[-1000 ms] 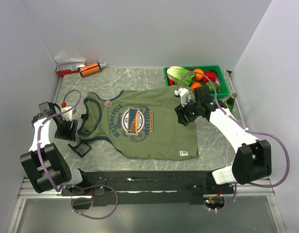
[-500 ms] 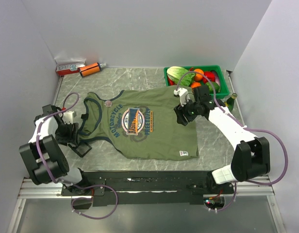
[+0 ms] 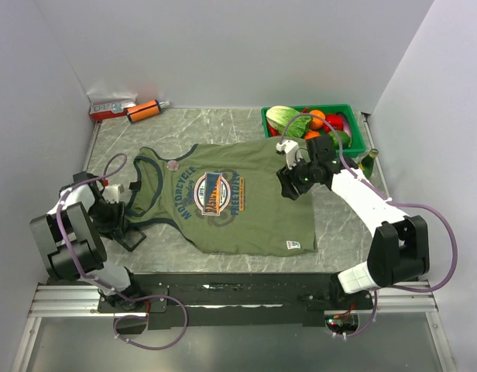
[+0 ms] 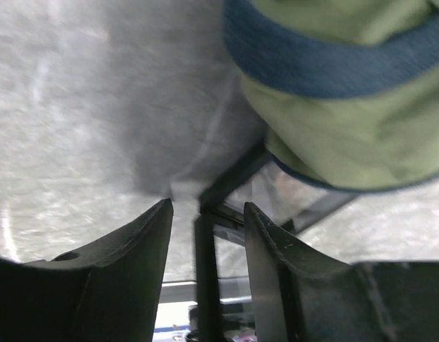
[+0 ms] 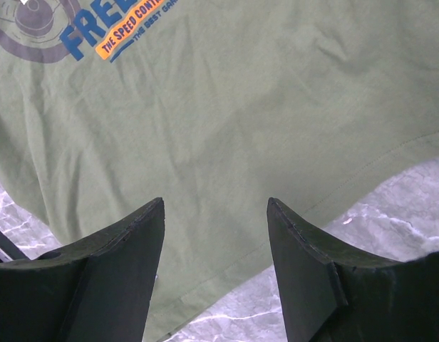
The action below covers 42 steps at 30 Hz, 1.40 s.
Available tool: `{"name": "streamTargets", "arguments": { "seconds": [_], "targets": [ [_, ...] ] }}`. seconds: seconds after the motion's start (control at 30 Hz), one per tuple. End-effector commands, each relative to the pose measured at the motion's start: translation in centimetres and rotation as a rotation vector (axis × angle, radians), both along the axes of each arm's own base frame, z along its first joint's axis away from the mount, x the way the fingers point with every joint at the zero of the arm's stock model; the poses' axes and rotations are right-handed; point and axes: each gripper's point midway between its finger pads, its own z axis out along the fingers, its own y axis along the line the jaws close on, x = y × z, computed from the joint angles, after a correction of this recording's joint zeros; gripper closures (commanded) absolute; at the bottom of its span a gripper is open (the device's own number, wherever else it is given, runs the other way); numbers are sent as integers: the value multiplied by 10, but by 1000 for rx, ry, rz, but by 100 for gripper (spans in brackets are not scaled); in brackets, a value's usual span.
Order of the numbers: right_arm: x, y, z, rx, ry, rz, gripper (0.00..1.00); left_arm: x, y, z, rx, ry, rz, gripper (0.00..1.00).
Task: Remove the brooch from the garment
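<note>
The garment (image 3: 238, 205), an olive-green T-shirt with navy trim, lies flat on the marble table. The brooch (image 3: 173, 164), a tiny whitish disc, sits by its collar. My left gripper (image 3: 118, 217) is low at the shirt's left side, well short of the brooch. In the left wrist view this gripper (image 4: 207, 210) is open, and a black bar of a small clear frame (image 4: 226, 192) stands between its fingers without touching them. A navy-trimmed sleeve (image 4: 333, 107) lies just beyond. My right gripper (image 3: 287, 188) hovers open over the shirt's right edge (image 5: 226, 128) with nothing in it.
The small black frame (image 3: 132, 235) lies near the left sleeve. A green basket (image 3: 355, 128) of vegetables stands at the back right, with a dark bottle (image 3: 368, 159) beside it. A red-and-white box (image 3: 111, 108) and an orange tube (image 3: 144, 111) lie at the back left.
My left arm has drawn back and down toward the black frame, and its jaws have narrowed. The right gripper has barely moved over the shirt.
</note>
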Motion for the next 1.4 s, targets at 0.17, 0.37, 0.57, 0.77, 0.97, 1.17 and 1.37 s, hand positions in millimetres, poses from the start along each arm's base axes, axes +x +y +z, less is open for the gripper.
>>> {"name": "streamTargets", "arguments": {
  "seconds": [0.17,0.37,0.57,0.77,0.97,1.17,1.37],
  "targets": [
    [19,8,20,17,-53,3,34,36,42,3,166,-61,-17,53],
    [22,9,20,10,-56,6,34,61,70,10,256,-80,-75,55],
    [22,10,18,1,-54,12,34,90,100,11,361,-96,-191,56],
    [24,9,17,-9,-50,9,34,136,122,15,384,-129,-199,57],
    [21,7,17,-22,-54,15,34,163,133,25,402,-167,-263,56],
    [16,-2,-2,-73,-47,39,34,177,118,52,331,-236,-311,47],
    [5,-16,-30,-164,-19,84,34,209,97,109,305,-408,-276,45]
  ]
}}
